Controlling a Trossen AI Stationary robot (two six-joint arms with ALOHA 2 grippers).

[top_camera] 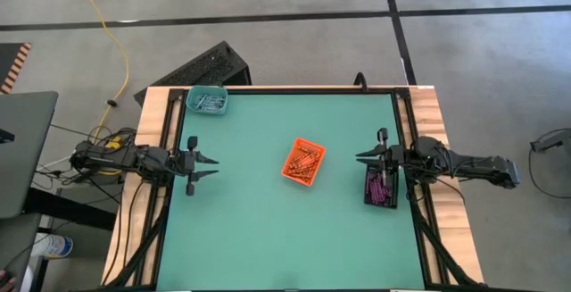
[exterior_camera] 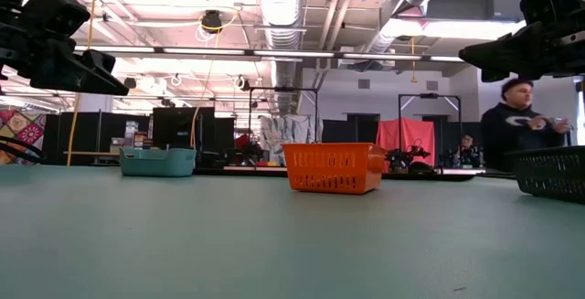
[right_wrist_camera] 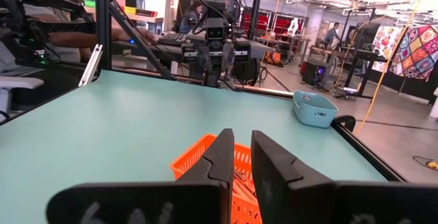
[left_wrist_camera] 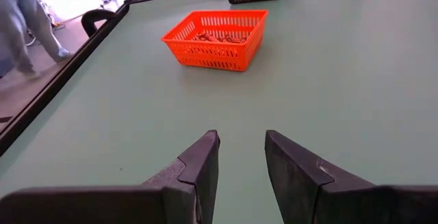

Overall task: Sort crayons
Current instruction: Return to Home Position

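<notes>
Crayons (top_camera: 304, 160) show in high view; low view: only orange bin (exterior_camera: 332, 169) wall.

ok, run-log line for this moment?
left gripper open, empty, left edge | right gripper open, empty, by black mesh basket | orange slotted basket mid-table, crayons inside | teal tray left-side corner

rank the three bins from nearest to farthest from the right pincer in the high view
1. Black mesh plastic basket, just beside the right pincer.
2. Orange mesh plastic basket, table centre.
3. Teal plastic tray, corner on the left arm's side.
</notes>
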